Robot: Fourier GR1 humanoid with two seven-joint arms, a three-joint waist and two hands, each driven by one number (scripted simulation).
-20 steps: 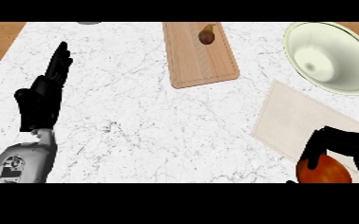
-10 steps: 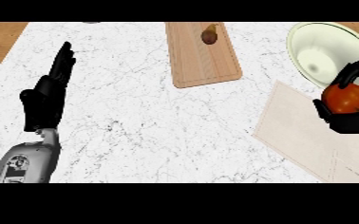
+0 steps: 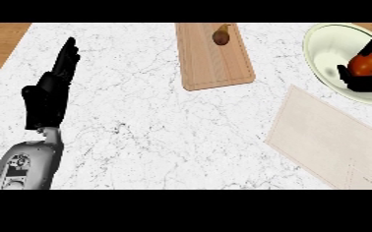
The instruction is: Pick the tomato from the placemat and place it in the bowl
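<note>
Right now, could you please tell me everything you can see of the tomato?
The tomato is a round, glossy, orange-red fruit at the view's right edge, so only part of it shows. It sits over the inside of the pale green bowl, held by the right hand, whose black fingers curl round its lower side and hide it. Whether it touches the bowl cannot be told. It is off the beige placemat, which lies nearer the robot.

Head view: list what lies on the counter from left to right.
Left hand → cutting board with a small brown fruit on it → placemat → bowl → tomato, held over the bowl by the right hand.
</note>
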